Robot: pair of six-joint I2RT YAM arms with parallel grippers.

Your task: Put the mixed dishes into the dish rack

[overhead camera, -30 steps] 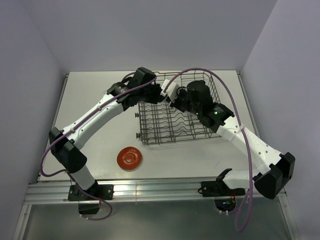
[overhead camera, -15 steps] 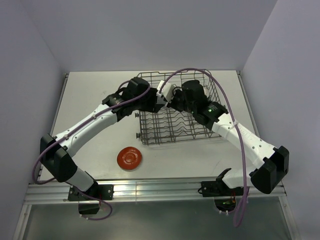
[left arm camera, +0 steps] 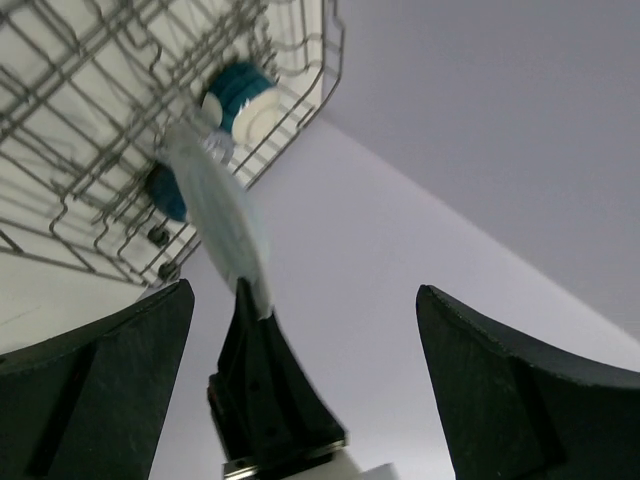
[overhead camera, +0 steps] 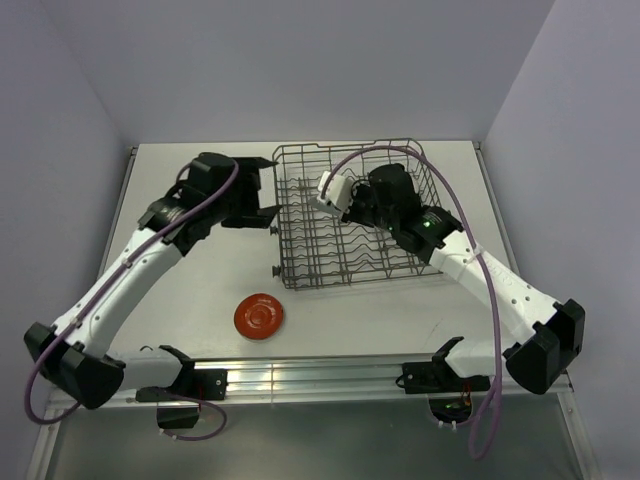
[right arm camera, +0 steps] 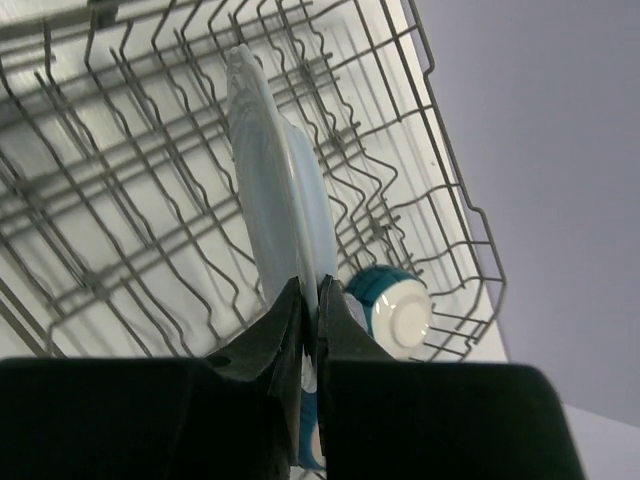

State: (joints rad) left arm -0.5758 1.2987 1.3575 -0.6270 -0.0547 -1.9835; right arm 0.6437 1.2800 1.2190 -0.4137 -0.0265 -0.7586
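The pale blue-grey plate point(right arm camera: 280, 190) stands on edge over the dish rack point(overhead camera: 352, 262), and my right gripper point(right arm camera: 308, 290) is shut on its rim. From above, the plate point(overhead camera: 331, 187) and right gripper point(overhead camera: 346, 200) hang over the rack's left half. My left gripper point(overhead camera: 264, 200) is open just left of the rack, holding nothing. In the left wrist view its gripper point(left arm camera: 305, 292) frames the plate point(left arm camera: 222, 215) from a distance. The bowl point(right arm camera: 397, 308) lies on its side in the rack's corner. The red-orange plate point(overhead camera: 259, 315) lies flat on the table.
A dark blue piece point(left arm camera: 165, 192) sits in the rack beside the bowl point(left arm camera: 240, 95). The rack's tines point(right arm camera: 120, 170) stand in rows under the held plate. Walls close the table point(overhead camera: 190, 170) in on the left, back and right.
My left gripper opened, let go of the pale plate and drew back left out of the rack. My right gripper closed on the plate and holds it alone.
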